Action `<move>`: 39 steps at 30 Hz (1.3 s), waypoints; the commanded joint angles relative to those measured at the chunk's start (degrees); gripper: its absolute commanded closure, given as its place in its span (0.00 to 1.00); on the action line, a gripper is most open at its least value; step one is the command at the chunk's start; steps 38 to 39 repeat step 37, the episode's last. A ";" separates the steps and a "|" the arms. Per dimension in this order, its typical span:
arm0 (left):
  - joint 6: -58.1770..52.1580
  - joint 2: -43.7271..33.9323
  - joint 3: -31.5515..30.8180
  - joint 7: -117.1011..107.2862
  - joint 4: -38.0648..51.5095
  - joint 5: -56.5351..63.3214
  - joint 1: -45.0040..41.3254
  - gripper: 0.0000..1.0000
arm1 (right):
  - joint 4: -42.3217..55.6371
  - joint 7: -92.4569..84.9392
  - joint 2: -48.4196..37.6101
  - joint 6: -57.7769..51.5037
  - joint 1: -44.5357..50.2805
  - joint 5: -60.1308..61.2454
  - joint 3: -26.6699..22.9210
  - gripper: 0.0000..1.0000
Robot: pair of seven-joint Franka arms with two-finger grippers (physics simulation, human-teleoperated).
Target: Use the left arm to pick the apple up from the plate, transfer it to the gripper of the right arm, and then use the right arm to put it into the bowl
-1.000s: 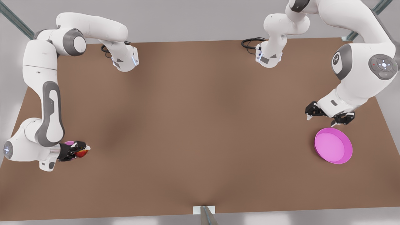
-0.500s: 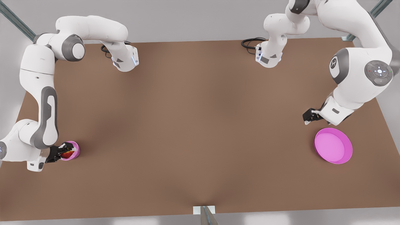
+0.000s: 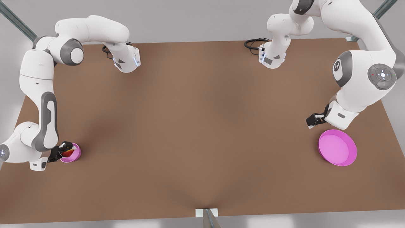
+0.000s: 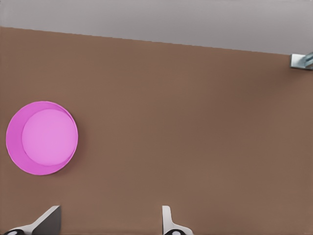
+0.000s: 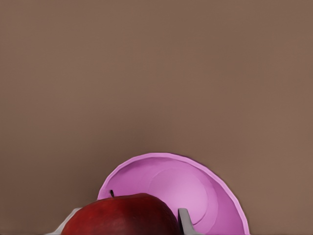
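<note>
My right arm (image 3: 38, 104), at the front view's left, folds down along the table (image 3: 196, 126) edge with the wrist low. My right gripper (image 3: 65, 151) sits over the bowl (image 3: 75, 155), fingers (image 5: 185, 220) clamped on the apple (image 3: 68, 153). In the right wrist view the apple (image 5: 120, 215) hangs between the fingers above the bowl (image 5: 205, 196); whether it touches the bowl floor, I cannot tell.

My left arm (image 3: 360, 79), at the front view's right, bends downward from a high elbow, and its wrist is just beside the plate (image 3: 337, 147). My left gripper (image 3: 314, 120) is clear of the plate rim; in the left wrist view its fingers (image 4: 168, 223) are spread apart and hold nothing, with the plate (image 4: 14, 147) lying off to one side.

Count: two arms, one apple, one bowl, one plate.
</note>
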 commanded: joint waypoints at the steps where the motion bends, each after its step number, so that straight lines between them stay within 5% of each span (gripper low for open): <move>1: -0.03 -0.07 0.00 -6.36 0.03 0.10 0.00 0.00 | 0.28 -6.49 0.36 0.77 -0.18 -0.10 0.00 0.30; 4: -0.03 -0.07 0.00 -6.36 0.03 0.10 0.00 0.00 | 0.28 -6.49 0.36 0.68 -0.26 -0.19 0.00 0.24; 5: -0.03 -0.07 0.00 -6.36 0.03 0.10 0.00 0.00 | 0.28 -6.32 0.45 0.77 -0.26 -0.10 0.00 0.03; 6: -0.03 -0.07 0.00 -6.45 0.03 0.10 0.00 0.00 | 0.28 -6.49 0.45 0.77 -0.26 -0.10 -0.08 0.00; 12: -0.03 -0.07 0.00 -6.36 0.03 0.10 0.00 0.00 | 0.28 -4.66 -3.41 -0.46 0.26 0.07 -0.35 0.00; 18: 0.41 1.25 0.00 -2.59 0.12 0.19 0.27 0.00 | 0.28 36.38 -25.65 -15.14 17.84 -5.73 4.13 0.00; 23: 0.23 1.95 0.00 -0.03 0.91 -0.61 0.18 0.00 | -4.90 58.45 -37.16 -20.24 18.90 -3.71 5.89 0.00; 24: 0.23 1.86 -0.09 -0.03 0.91 -0.61 0.18 0.00 | -12.37 64.25 -42.52 -17.25 19.33 -3.53 5.63 0.00; 26: 0.23 1.60 -0.09 -0.03 0.91 -0.61 0.00 0.00 | -14.67 65.32 -44.64 -18.39 26.63 -3.53 -3.51 0.00; 30: 0.23 1.60 -0.09 -0.03 1.00 -0.61 -0.08 0.00 | -9.66 70.15 -39.89 -19.79 27.33 -4.50 -3.68 0.00; 33: 0.23 1.60 -0.18 -0.03 1.00 -0.61 -0.17 0.00 | -10.62 68.83 -41.38 -20.33 37.00 -2.83 -14.76 0.00; 39: 0.32 1.69 -0.18 -0.03 0.91 -0.61 -0.61 0.00 | -10.45 67.60 -41.38 -19.89 36.83 -2.74 -14.41 0.00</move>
